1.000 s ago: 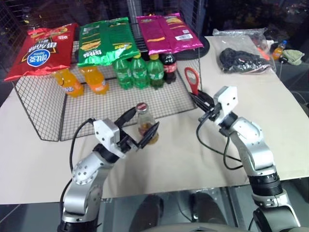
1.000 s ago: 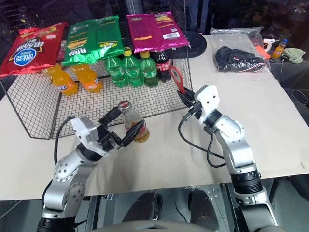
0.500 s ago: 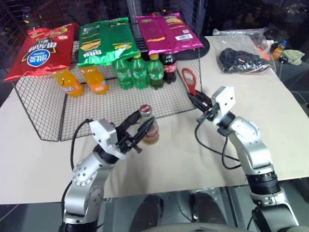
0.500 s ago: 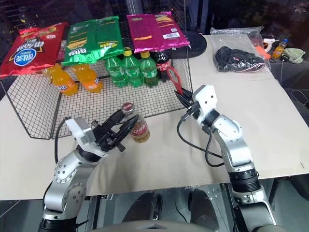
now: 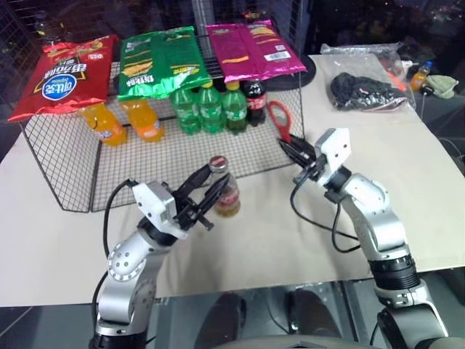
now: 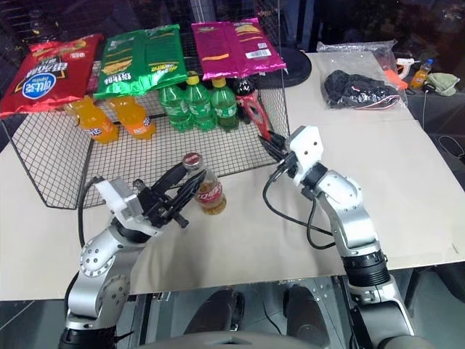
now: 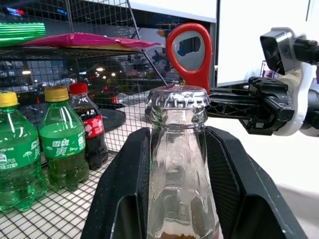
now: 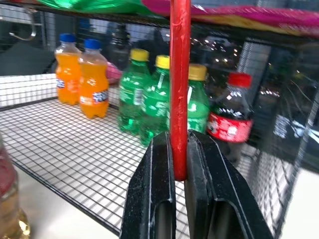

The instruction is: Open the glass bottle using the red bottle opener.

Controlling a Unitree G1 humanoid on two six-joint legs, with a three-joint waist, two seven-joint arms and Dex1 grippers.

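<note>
The glass bottle (image 5: 225, 193), with amber drink and a red-and-white crown cap (image 7: 177, 96), stands on the table in front of the wire rack, leaning slightly. My left gripper (image 5: 212, 190) is shut on its neck and shoulder, one black finger (image 7: 119, 194) on each side. My right gripper (image 5: 293, 148) is shut on the handle of the red bottle opener (image 5: 278, 118), held upright with its ring head on top. The opener (image 7: 190, 52) is a short way to the right of the cap and beyond it, apart from it. Seen along the right fingers, the opener (image 8: 179, 84) is edge-on.
A wire rack (image 5: 65, 156) behind the bottle holds orange soda bottles (image 5: 122, 120), green bottles (image 5: 209, 107) and a dark cola bottle (image 5: 255, 100), with chip bags (image 5: 156, 59) on top. A plastic bag (image 5: 363, 87) lies at the back right. The table's front edge (image 5: 290, 280) is near.
My left gripper has gone from wide open around the bottle to shut on it, and the bottle now leans slightly. The opener in my right gripper has tipped a little to the left.
</note>
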